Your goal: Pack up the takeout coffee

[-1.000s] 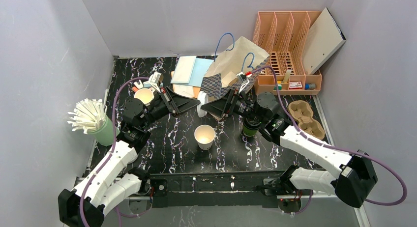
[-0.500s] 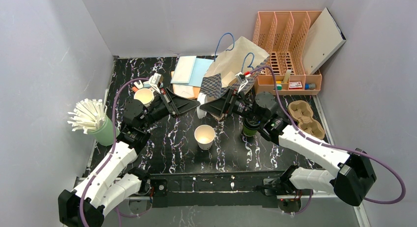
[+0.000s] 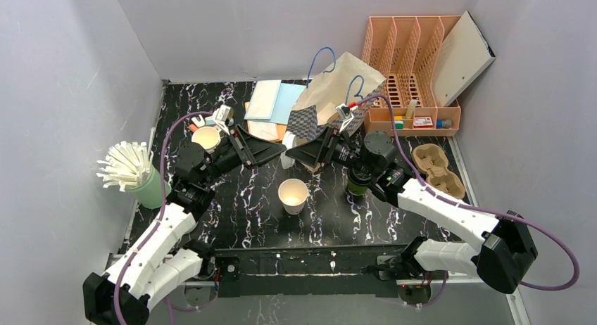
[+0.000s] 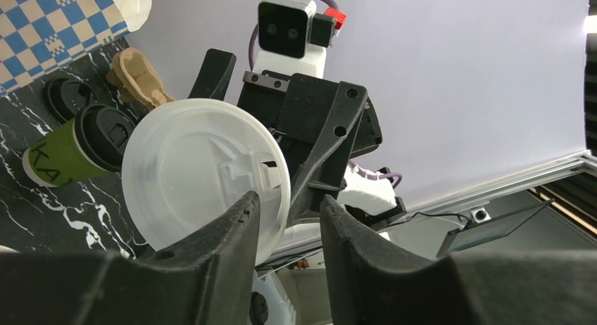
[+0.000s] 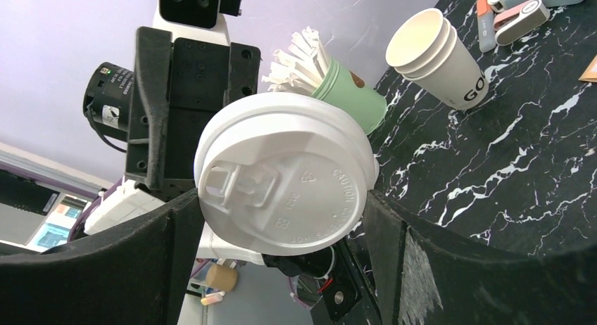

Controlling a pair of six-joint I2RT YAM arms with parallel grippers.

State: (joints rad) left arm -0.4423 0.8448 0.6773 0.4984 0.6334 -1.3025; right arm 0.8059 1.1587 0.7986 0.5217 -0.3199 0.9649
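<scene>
A white plastic lid (image 3: 287, 159) hangs above the table between my two grippers. My right gripper (image 5: 281, 198) spans it: the lid (image 5: 288, 177) touches both fingers across its width. My left gripper (image 4: 288, 202) stands open, fingers apart, with the lid's (image 4: 197, 177) rim just beside the left finger. The takeout coffee (image 3: 359, 181), a dark green cup with a black lid on it, stands on the table under the right arm, partly hidden. It also shows in the left wrist view (image 4: 60, 153).
An open cream cup (image 3: 293, 195) stands mid-table. Stacked cream cups (image 3: 206, 137) and the straw holder (image 3: 149, 189) are at left. A paper bag (image 3: 338, 89), orange organizer (image 3: 412, 65) and pulp cup carrier (image 3: 438, 169) sit at back and right.
My left jaws have parted from the lid's rim. The right jaws have narrowed onto the lid. Both arms stay almost in place.
</scene>
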